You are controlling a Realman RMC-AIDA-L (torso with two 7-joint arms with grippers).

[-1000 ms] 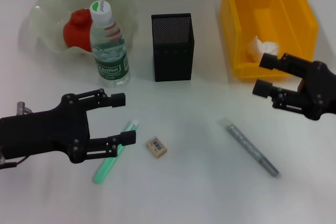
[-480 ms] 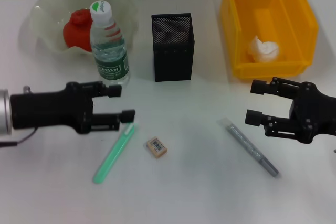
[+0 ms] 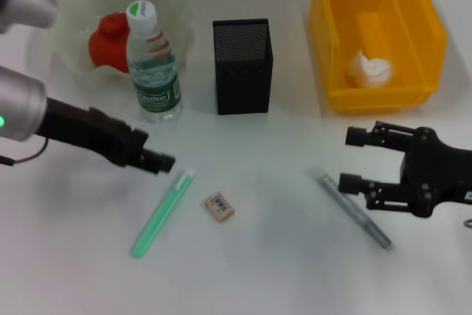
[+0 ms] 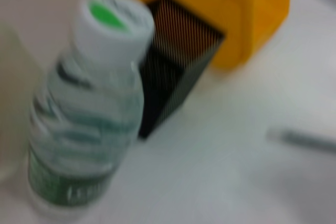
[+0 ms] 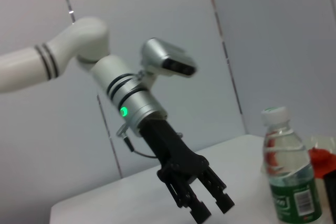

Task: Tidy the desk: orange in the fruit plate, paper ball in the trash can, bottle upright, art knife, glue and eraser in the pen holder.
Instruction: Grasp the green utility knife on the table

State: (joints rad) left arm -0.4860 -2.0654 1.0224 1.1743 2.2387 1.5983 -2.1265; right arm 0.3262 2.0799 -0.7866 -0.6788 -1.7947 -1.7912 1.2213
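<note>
The mint-green glue (image 3: 162,213) lies on the desk, and my left gripper (image 3: 158,161) hangs open just beside its white tip; the right wrist view shows its fingers (image 5: 200,214) apart with nothing between them. The beige eraser (image 3: 220,206) lies to the right of the glue. The grey art knife (image 3: 350,208) lies at an angle, and my open right gripper (image 3: 351,160) stands next to its upper end. The bottle (image 3: 153,64) is upright. The orange (image 3: 109,40) sits in the fruit plate (image 3: 66,12). The paper ball (image 3: 369,68) is in the yellow trash can (image 3: 424,27). The black pen holder (image 3: 243,66) stands mid-desk.
In the left wrist view the bottle (image 4: 89,129) fills the near side, with the pen holder (image 4: 173,61) and trash can (image 4: 220,3) behind it and the art knife (image 4: 304,140) farther off. The desk's front is bare white surface.
My left arm has lowered and turned, so its gripper now points down at the glue's tip. The right gripper has dropped toward the front, closer to the art knife.
</note>
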